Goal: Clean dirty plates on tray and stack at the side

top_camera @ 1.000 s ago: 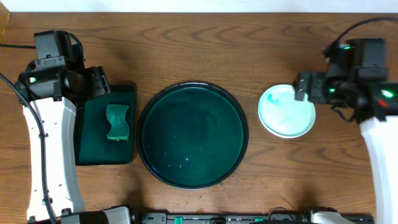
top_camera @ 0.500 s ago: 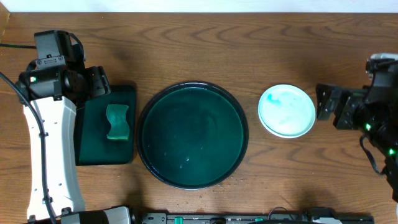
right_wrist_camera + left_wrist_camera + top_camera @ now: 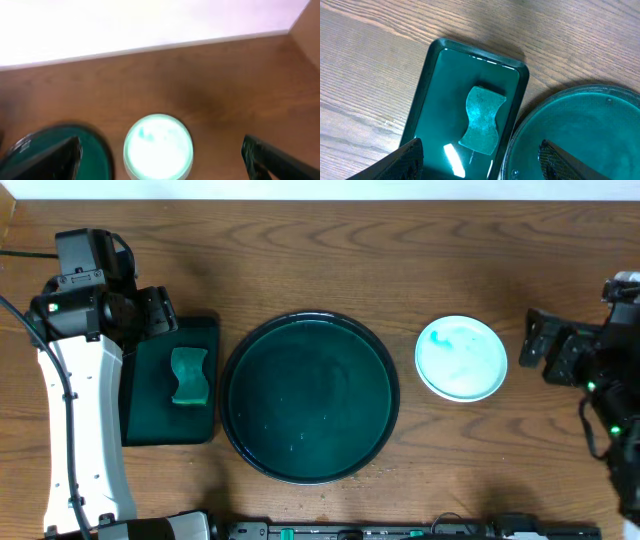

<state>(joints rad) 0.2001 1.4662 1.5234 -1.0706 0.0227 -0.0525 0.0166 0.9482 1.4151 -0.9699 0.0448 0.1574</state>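
I see the plates (image 3: 461, 358) stacked on the bench (image 3: 330, 250), just right of the round tray (image 3: 300, 380) and not touching it. The top plate is pale teal with a darker green-teal smear toward its upper left. A white rim shows under its lower edge, and I cannot tell how many plates lie in the stack.

My right claw (image 3: 545, 348) sits to the right of the stack, near it but apart. In the right wrist view its two fingers (image 3: 50, 160) stand wide at the lower corners with nothing between them, so it is spread open. The stack shows low in the middle, beyond the fingers.

My left claw (image 3: 155, 312) hovers over the far left corner of the rectangular tray (image 3: 150, 425), which lies just beside the round tray's left rim. A green sponge (image 3: 189, 376) with pinched sides lies in that smaller tray. The left wrist view shows the left fingers (image 3: 407, 160) parted wide, holding nothing. The round tray's dark green floor carries a few tiny bright specks.
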